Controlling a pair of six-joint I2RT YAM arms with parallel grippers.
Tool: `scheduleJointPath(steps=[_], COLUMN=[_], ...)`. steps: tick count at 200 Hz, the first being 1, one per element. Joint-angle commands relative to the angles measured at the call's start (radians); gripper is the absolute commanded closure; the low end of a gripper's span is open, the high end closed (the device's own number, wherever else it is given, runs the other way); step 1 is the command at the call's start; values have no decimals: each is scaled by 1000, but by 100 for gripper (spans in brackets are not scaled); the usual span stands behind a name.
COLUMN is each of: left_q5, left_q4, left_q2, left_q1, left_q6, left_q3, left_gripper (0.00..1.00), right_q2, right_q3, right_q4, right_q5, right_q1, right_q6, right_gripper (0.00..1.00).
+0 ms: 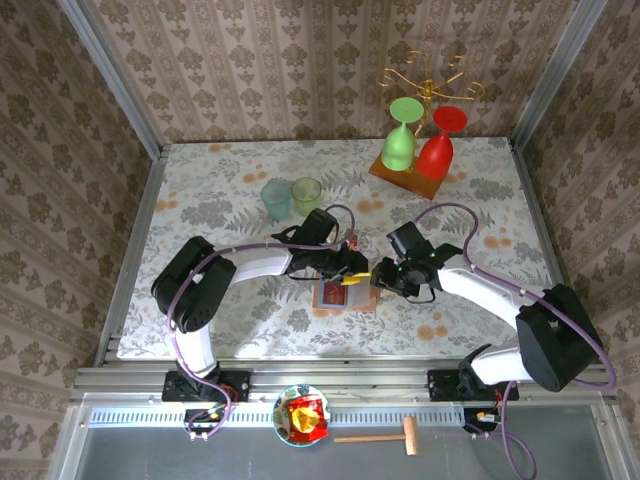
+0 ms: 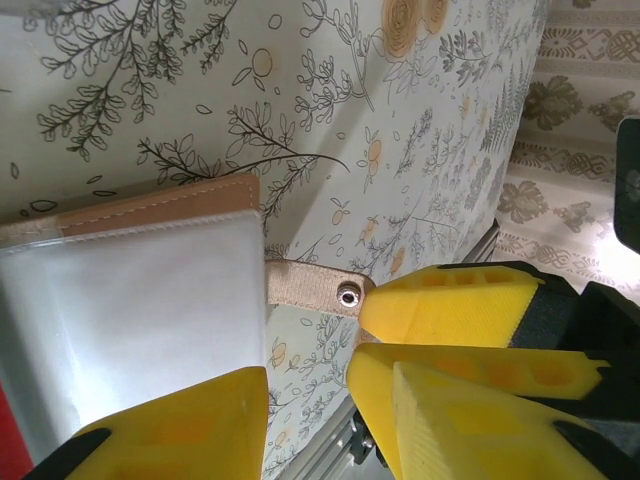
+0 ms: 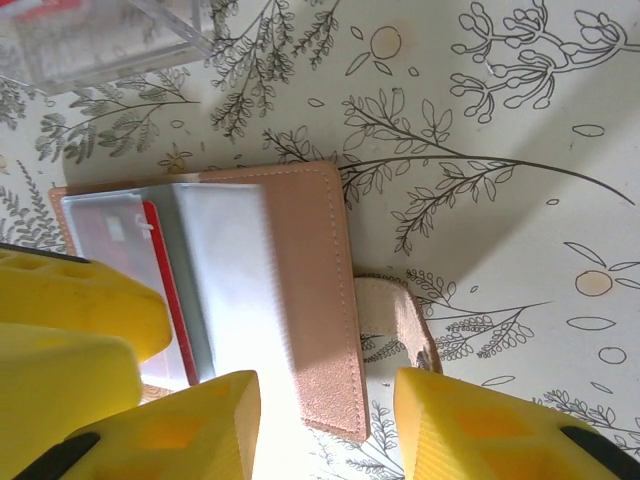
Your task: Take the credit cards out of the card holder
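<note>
From above, the tan leather folding card holder [image 1: 360, 298] lies open on the floral table, slightly toward 6 o'clock from the middle. Red plastic credit cards [image 1: 331, 294] sit in its pockets, at least one other already out in the clear box beyond. The left gripper [image 1: 352, 276] reaches the wallet from 9 o'clock and the right gripper [image 1: 385, 274] from 3 o'clock, so that their yellow tips nearly meet over its 3 o'clock half. That looks like one arm steadying while the other picks.

In the left wrist view, the left jaws stand apart with nothing between them but tablecloth. One finger overlaps the wallet's clear pocket at 7 o'clock. The tan strap with a metal snap [image 2: 340, 292] pokes out toward 3 o'clock, almost touching a yellow finger of the other arm.

In the right wrist view, the right jaws are also apart, straddling the wallet's leather edge at 6 o'clock, with no pad visibly pressing. It is probably placed to pin that flap flat. A red card edge shows in the pocket at 9 o'clock, just beside the left arm's fingers, within their reach.
</note>
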Motion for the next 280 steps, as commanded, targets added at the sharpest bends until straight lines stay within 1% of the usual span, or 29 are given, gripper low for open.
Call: scheduleJointPath(steps=[1, 40, 76, 95, 112, 116, 125, 138, 155, 202, 248, 271, 280], left_q5=[34, 36, -9, -51, -62, -92, -104, -125, -148, -149, -191, -186, -181], left_q4=[1, 17, -44, -89, -124, -128, -139, -165, -185, -168, -220, -206, -196], left_q2=[18, 7, -93, -152, -189, -195, -206, -221, -241, -225, -214, -200, -193], left_q1=[-2, 8, 56, 88, 110, 116, 123, 128, 131, 141, 143, 143, 143], left_q6=[27, 32, 85, 120, 142, 147, 155, 167, 176, 171, 199, 193, 188], left_q3=[28, 36, -17, -57, -90, -97, -111, -130, -154, -201, -208, -218, -224], left_gripper=[61, 61, 61, 62, 63, 64, 66, 68, 68, 70, 69, 69, 67], right_q2=[-33, -20, 8, 30, 92, 102, 126, 161, 204, 312, 340, 351, 354], right_q3=[26, 62, 74, 86, 107, 111, 124, 135, 146, 179, 167, 169, 168], right_q4=[-29, -11, 67, 97, 117, 122, 134, 157, 195, 240, 251, 249, 249], right_q5=[-7, -52, -131, -155, -173, -177, -186, -201, -220, -238, -238, -236, -236], right_q1=[-6, -6, -1, 9, 25, 30, 41, 57, 76, 108, 112, 112, 113], right_q6=[10, 22, 62, 80, 87, 89, 93, 103, 119, 133, 134, 129, 129], right_gripper=[60, 61, 63, 63, 64, 64, 64, 65, 66, 67, 68, 68, 68])
